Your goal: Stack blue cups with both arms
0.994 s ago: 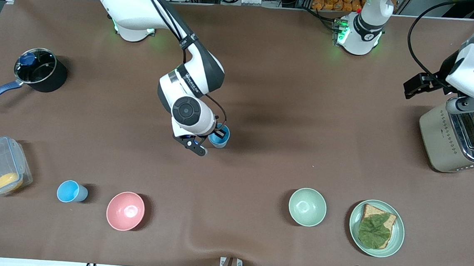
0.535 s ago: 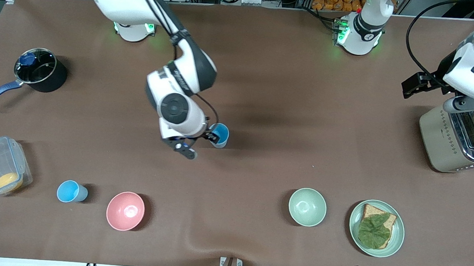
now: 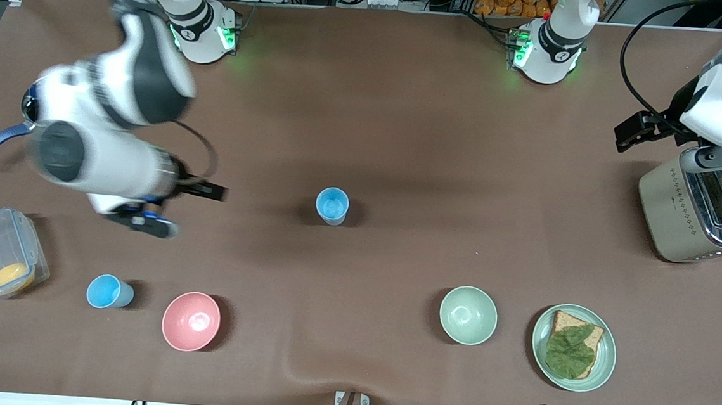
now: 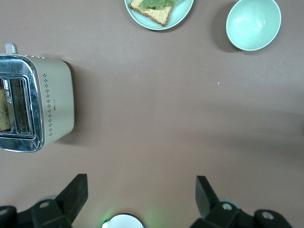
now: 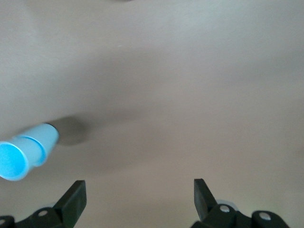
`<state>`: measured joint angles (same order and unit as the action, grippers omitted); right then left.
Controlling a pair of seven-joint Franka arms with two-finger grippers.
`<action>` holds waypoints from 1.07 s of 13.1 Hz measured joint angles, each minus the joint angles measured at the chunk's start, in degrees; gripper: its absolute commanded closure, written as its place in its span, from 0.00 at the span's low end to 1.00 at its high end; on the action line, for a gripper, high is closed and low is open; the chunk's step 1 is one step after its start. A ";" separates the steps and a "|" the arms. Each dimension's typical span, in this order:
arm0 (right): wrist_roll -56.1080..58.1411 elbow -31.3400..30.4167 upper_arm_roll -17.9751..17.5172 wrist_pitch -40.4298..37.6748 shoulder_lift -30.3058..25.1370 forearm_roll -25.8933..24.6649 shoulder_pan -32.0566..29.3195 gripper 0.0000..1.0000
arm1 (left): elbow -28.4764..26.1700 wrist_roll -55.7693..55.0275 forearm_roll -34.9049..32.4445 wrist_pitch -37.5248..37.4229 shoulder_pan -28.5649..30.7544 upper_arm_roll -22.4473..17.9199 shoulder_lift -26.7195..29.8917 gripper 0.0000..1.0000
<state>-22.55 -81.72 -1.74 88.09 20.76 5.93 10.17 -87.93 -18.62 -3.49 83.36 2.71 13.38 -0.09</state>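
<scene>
Near the middle of the table [image 3: 406, 104] stands a stack of blue cups [image 3: 332, 205], one nested in the other, upright and free of either gripper; the right wrist view shows it too, with the rim of the inner cup standing out of the outer one [image 5: 26, 151]. A single blue cup [image 3: 108, 291] stands alone close to the edge nearest the front camera, toward the right arm's end, between a clear lidded container [image 3: 1, 252] with something orange inside and a pink bowl [image 3: 191, 321]. The right gripper [image 3: 173, 205] hangs over bare table toward the right arm's end, well apart from the stack, its jaws spread wide with nothing between them, as its wrist view shows [image 5: 137, 199]. A dark saucepan [image 3: 62, 108] with a blue handle is partly covered by that arm. The left gripper [image 4: 141, 194] waits up over the left arm's end of the table beside a toaster [image 3: 694, 210] holding a slice of bread, its jaws also wide and empty; in the front view its black fingers show plainly. Along the near edge toward that end sit a pale green bowl [image 3: 468, 315] and a green plate [image 3: 604, 365] carrying bread topped with a leaf.
</scene>
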 measured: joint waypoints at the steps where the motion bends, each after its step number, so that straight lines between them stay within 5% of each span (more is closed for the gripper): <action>1: 4.71 -0.03 0.03 -1.01 -1.54 -0.63 -2.65 0.00 | 0.01 0.00 0.00 0.17 0.09 -0.02 0.06 0.00; 7: 22.63 -0.75 0.00 -1.91 -11.15 -5.97 -11.14 0.00 | 0.05 -0.40 0.00 0.37 0.27 -0.10 0.21 0.00; 9: 23.61 -0.91 -0.53 -1.84 -13.87 -10.62 -11.12 0.00 | 0.05 -1.55 0.00 0.37 0.30 -0.14 0.34 0.00; 14: 23.50 -5.14 -0.65 -2.07 -20.55 -10.45 -11.49 0.00 | 0.04 -0.13 0.34 0.36 0.33 -0.15 0.40 0.00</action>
<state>0.95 -86.86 -2.38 86.02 0.21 -4.53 -1.32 -87.89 -18.75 -3.15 83.72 3.05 13.24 0.32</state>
